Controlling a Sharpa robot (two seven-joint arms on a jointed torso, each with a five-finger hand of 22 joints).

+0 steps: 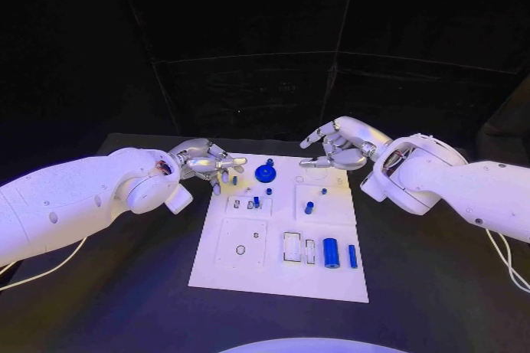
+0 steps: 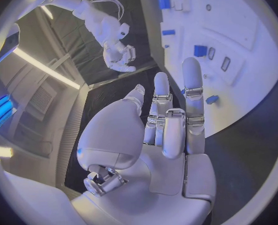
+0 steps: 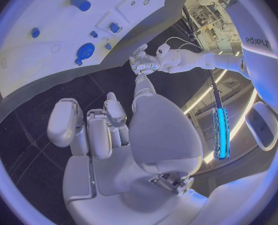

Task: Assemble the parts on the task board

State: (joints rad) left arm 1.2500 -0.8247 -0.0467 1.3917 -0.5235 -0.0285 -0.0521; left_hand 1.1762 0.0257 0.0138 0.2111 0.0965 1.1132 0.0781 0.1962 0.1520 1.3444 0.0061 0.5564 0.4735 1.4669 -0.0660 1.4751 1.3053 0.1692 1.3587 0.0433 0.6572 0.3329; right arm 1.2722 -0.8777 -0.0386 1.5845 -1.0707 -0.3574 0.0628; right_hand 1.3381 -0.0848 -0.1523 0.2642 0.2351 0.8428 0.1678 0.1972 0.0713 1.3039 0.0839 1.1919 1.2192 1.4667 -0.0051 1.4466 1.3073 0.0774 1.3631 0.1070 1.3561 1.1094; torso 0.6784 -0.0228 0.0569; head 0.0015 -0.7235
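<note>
Black table [image 1: 132, 292]: white task board [image 1: 282, 280], blue parts [image 1: 330, 253]; each robot hand [image 1: 207, 164] [image 1: 337, 145] spread, empty.

1 task board [image 1: 221, 272], 2 hands, approx. 7 blue parts [image 1: 330, 253], small ones unclear.

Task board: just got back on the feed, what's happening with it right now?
Nothing is being held. The left hand and right hand hover with fingers apart at the far corners of the task board. Blue parts rest on the board, among them a round knob piece and a large cylinder.
</note>
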